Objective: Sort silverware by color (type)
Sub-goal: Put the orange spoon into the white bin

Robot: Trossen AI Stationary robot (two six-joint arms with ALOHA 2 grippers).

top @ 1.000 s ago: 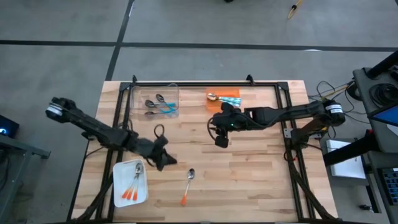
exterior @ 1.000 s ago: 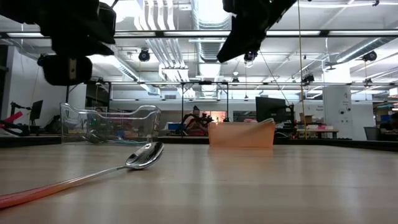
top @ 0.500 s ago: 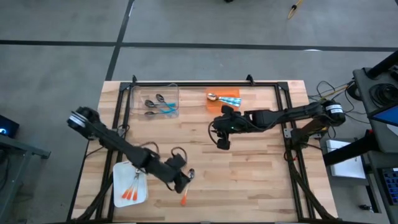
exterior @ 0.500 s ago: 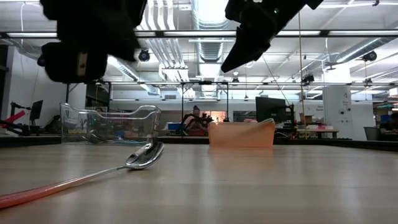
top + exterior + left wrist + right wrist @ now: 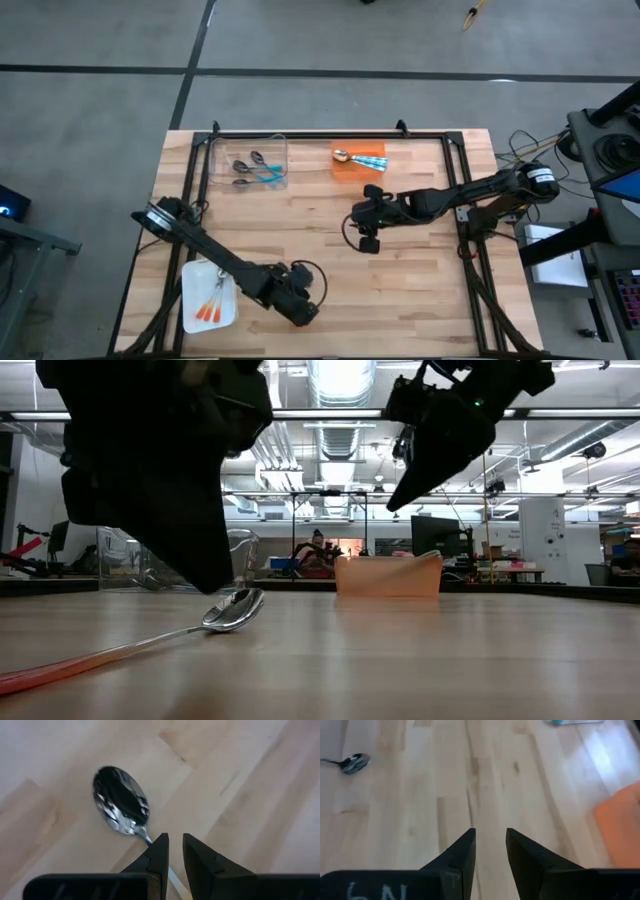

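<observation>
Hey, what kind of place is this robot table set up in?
Probably an industrial lab or workshop. The low view shows exposed ceiling ducts and a monitor on benches behind the wooden table; the high view shows a bare concrete floor around it.

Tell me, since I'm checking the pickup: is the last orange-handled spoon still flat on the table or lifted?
Flat on the table. The spoon rests along the wood in the low view; the left hand hovers above it, fingers slightly apart.
</observation>
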